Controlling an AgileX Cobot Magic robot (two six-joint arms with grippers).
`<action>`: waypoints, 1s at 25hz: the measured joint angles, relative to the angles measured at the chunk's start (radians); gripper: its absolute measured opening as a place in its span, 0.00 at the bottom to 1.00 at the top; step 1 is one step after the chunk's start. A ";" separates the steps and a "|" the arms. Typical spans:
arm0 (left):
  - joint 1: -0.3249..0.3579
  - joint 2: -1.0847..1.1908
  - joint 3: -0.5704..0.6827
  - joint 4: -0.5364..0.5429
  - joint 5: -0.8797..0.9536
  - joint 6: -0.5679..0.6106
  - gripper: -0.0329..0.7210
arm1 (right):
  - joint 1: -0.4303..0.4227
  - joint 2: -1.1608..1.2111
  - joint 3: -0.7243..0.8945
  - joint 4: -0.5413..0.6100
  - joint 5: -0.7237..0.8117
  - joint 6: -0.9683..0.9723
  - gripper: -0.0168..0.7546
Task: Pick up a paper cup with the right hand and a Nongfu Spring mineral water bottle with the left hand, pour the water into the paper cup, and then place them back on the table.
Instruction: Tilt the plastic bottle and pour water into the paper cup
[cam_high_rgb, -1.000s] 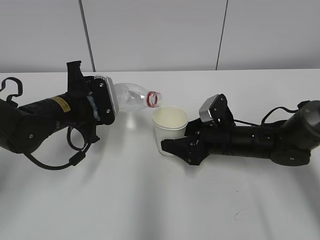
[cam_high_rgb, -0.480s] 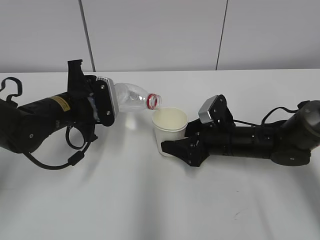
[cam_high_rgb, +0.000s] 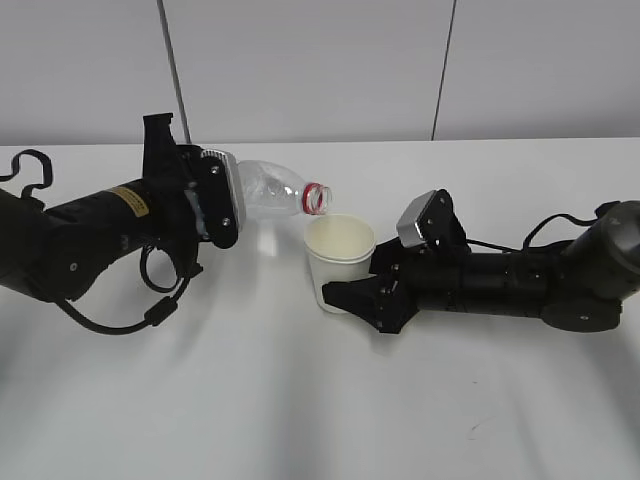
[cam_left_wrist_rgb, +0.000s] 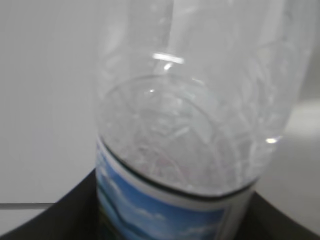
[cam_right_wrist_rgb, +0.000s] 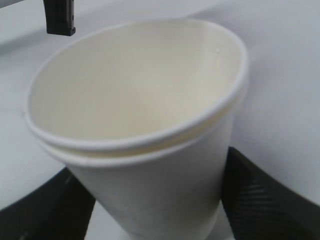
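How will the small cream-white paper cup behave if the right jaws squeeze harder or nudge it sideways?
The small cream-white paper cup looks thin-walled, and its rim already appears slightly out of round, so a harder squeeze would probably buckle it. No water is visible inside, so it is likely very light and apt to tip or skid on the smooth white table. Its tapered sides could let it slip upward between the jaws.

The paper cup (cam_high_rgb: 339, 261) is cream-white inside and outside, and the table (cam_high_rgb: 300, 400) is plain white with one small dark scuff mark (cam_high_rgb: 472, 430). The Nongfu Spring mineral water bottle (cam_high_rgb: 268, 191) is clear plastic with a red neck ring, and in the left wrist view its label (cam_left_wrist_rgb: 165, 212) shows blue with a white edge. Both arms are black; the left hand (cam_high_rgb: 212, 200) has a yellow sticker (cam_high_rgb: 128, 199), and the right hand (cam_high_rgb: 352, 296) has a silver-grey plate (cam_high_rgb: 419, 220).
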 joint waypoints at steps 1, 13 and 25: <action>-0.001 0.000 -0.006 -0.001 0.000 0.001 0.57 | 0.000 0.000 0.000 0.000 0.000 0.000 0.73; -0.004 0.000 -0.013 -0.002 -0.004 0.073 0.57 | 0.000 0.000 0.000 0.000 0.000 0.000 0.71; -0.004 0.000 -0.013 -0.027 -0.007 0.132 0.57 | 0.000 0.000 0.000 0.000 0.000 -0.004 0.71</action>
